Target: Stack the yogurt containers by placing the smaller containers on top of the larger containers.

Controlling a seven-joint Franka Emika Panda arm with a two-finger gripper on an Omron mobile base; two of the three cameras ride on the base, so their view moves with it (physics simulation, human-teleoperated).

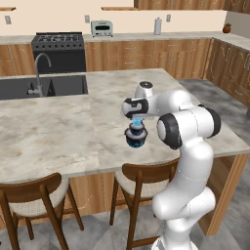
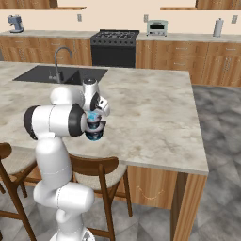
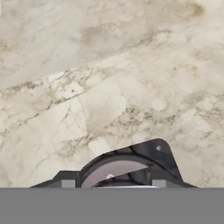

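My pincer (image 1: 138, 118) hangs over the marble-veined table (image 1: 58, 132), its jaws partway apart and set around the tiny light-blue translucent cup (image 1: 138, 120), which looks held between them; whether the cup touches what is below I cannot tell. Directly under it sits a round stack: the narrower dark blue tub (image 1: 136, 131) with its pale grey top rests on the widest tub (image 1: 135, 140), bowl-like and dark blue, standing on the table near its front edge. In the hand view a grey disc with a dark rim (image 3: 114, 168) shows low down against mottled beige stone. My own white arm hides part of the stack from the right base view, where the cup (image 2: 92, 116) glows above the dark tubs. A black sink (image 1: 44, 87) with a curved tap (image 1: 40, 73) lies well apart, wooden chairs (image 1: 141, 185) stand below the table's edge, and a stove (image 1: 57, 49) and toaster (image 1: 102, 28) line the back wall.
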